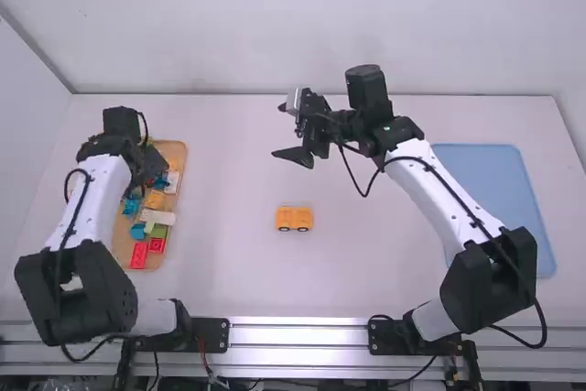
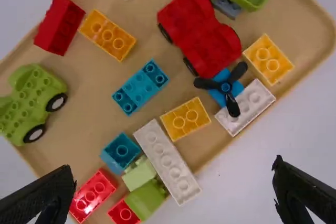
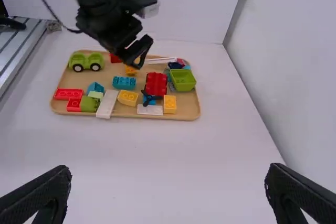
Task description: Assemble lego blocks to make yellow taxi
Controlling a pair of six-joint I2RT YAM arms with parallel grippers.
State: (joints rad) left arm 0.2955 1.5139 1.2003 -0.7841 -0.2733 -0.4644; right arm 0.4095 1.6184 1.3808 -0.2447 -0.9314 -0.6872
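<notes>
My left black two-finger gripper [image 1: 151, 162] over tan rectangular tray [image 1: 172, 146] of multicolored plastic bricks [image 1: 139, 255], jaws wide, my right black gripper [image 1: 278, 130] above white table [image 1: 229, 272], jaws wide too, yellow-orange plastic block car [image 1: 294, 218] with dark wheels mid-table, pale blue rectangular tray [image 1: 499, 190] far right

On my high view, a plain pale back wall [image 1: 275, 16] spans the top, a side wall [image 1: 20, 135] stands far left, and metal rails [image 1: 298, 354] edge the softly lit white table [image 1: 220, 290] below.
</notes>
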